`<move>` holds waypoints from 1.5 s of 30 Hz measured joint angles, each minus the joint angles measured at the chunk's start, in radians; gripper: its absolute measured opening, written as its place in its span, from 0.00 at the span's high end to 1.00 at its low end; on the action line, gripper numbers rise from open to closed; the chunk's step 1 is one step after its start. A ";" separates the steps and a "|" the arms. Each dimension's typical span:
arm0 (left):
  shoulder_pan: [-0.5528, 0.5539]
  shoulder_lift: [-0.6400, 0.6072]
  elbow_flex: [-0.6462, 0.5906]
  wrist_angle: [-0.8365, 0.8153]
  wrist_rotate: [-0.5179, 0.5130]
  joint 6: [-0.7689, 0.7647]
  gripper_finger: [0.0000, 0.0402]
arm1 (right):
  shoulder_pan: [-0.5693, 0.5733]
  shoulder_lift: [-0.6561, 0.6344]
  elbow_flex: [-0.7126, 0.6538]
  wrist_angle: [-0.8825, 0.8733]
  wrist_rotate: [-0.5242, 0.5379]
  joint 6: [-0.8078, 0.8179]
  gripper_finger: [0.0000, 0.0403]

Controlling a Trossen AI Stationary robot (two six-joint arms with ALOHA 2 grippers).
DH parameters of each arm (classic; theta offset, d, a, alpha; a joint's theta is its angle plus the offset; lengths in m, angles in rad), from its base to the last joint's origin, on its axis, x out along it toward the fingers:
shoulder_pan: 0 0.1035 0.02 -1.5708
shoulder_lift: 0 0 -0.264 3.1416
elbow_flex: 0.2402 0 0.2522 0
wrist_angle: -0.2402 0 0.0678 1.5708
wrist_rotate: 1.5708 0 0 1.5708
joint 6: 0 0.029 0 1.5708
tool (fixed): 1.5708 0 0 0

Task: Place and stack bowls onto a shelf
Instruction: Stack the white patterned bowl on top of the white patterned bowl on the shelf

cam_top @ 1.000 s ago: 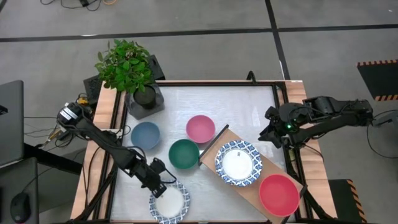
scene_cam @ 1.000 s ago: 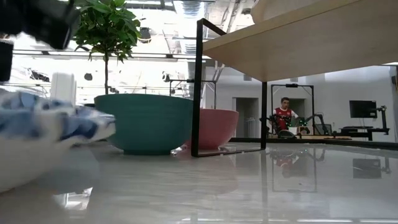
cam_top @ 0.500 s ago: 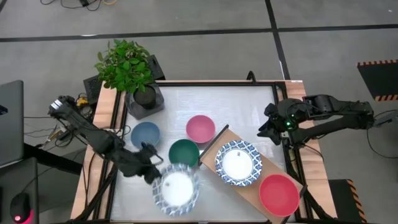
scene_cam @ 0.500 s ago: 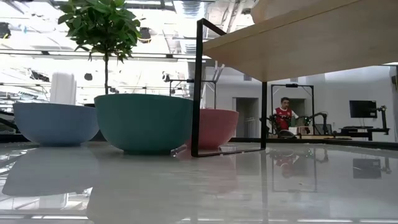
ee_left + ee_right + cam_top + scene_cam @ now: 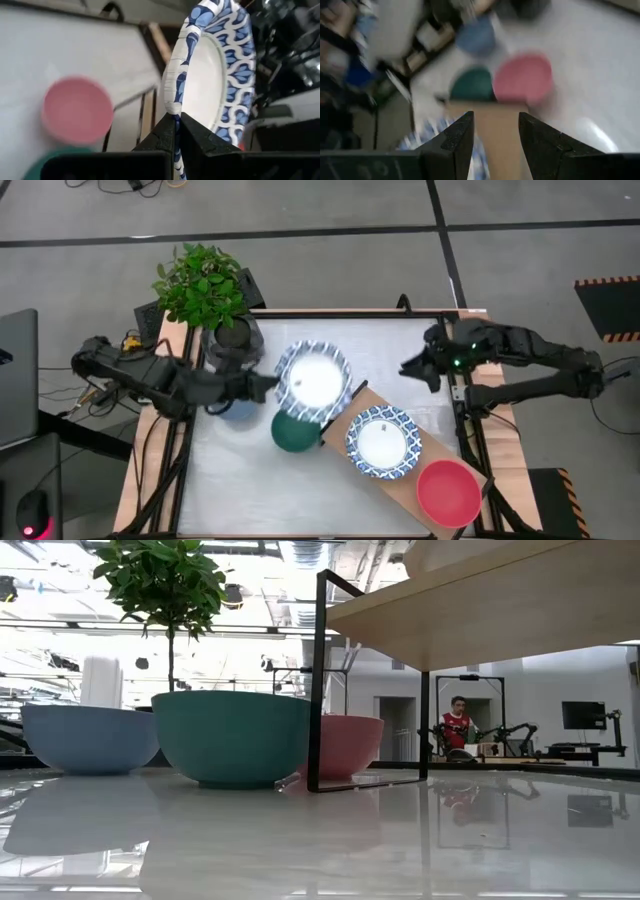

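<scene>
My left gripper [image 5: 268,385] is shut on a white bowl with a blue patterned rim [image 5: 313,380], held up over the middle of the table. It covers the pink bowl [image 5: 77,107] in the high view. The dark green bowl [image 5: 295,430] and the slate blue bowl [image 5: 88,738] rest on their bases on the table. On the light-wood shelf [image 5: 345,412] sit another white patterned bowl [image 5: 383,442] and the red bowl [image 5: 447,492]. My right gripper [image 5: 412,368] hovers open over the table's right side, touching nothing. My left gripper pinches the white bowl's rim [image 5: 174,107] on the bowl's left side, one finger on the inner face and one on the outer wall. The fingers come level from the table's left. The bowl is lifted clear of the table, its opening facing up.
A dark pot with a leafy plant [image 5: 232,338] stands at the table's far left corner, close to my left arm. The shelf stands on thin dark legs [image 5: 317,680], at a slant across the near right corner. A person [image 5: 459,725] sits far behind the table.
My left gripper has lifted the white patterned bowl off the table's near left part and carried it up, toward the far edge and rightward, until it hangs over the pink bowl. My right gripper has moved a little toward the far edge and the table's left.
</scene>
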 joint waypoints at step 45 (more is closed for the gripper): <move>0.191 0.075 0.014 0.210 0.109 0.298 1.00 | -0.195 0.254 0.000 0.837 -0.625 0.147 0.60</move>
